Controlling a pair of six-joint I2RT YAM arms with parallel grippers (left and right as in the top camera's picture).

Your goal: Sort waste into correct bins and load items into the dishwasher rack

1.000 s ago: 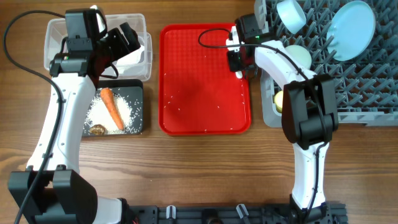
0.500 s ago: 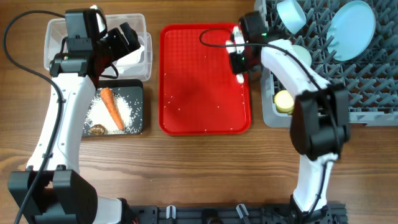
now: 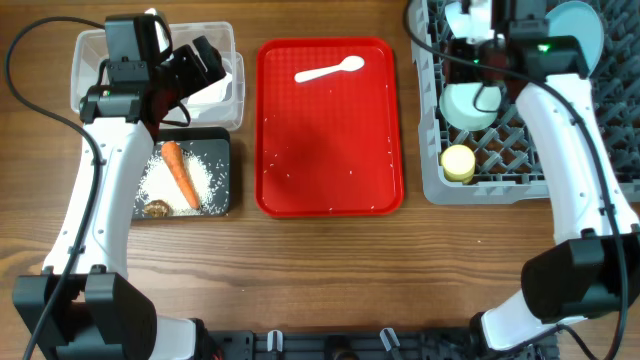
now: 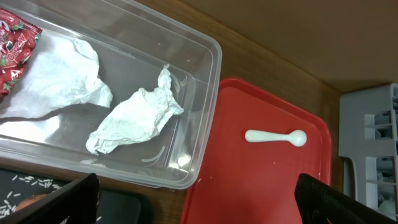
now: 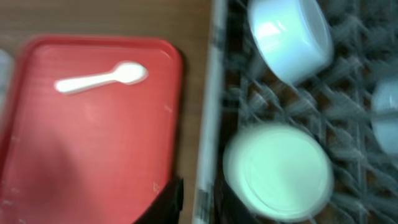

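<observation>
My left gripper [image 3: 197, 63] [image 4: 199, 208] is open and empty, above the near rim of the clear tub [image 3: 90, 45] [image 4: 211, 56]. The tub holds crumpled napkins [image 4: 137, 118] and a red-and-white wrapper [image 4: 15, 37]. The black tray [image 3: 222, 140] holds the carrot [image 3: 180, 172], rice [image 3: 210, 180] and a brown lump [image 3: 155, 208]. The white spoon [image 3: 330, 70] [image 5: 102, 78] lies on the red tray [image 3: 330, 160]. My right gripper [image 3: 478, 55] [image 5: 199, 202] is over the rack's left rim [image 5: 208, 124], slightly open and empty. The rack [image 3: 520, 185] holds the mint bowl [image 3: 468, 105] [image 5: 280, 171], yellow cup [image 3: 458, 163], blue bowl [image 5: 289, 37] and blue plate [image 3: 590, 25].
A few rice grains lie scattered on the red tray. Bare wooden table [image 3: 330, 270] runs along the front. The right wrist view is blurred by motion.
My right arm has swung from the red tray's right edge up over the rack. The spoon now shows lying on the tray. My left arm has not moved.
</observation>
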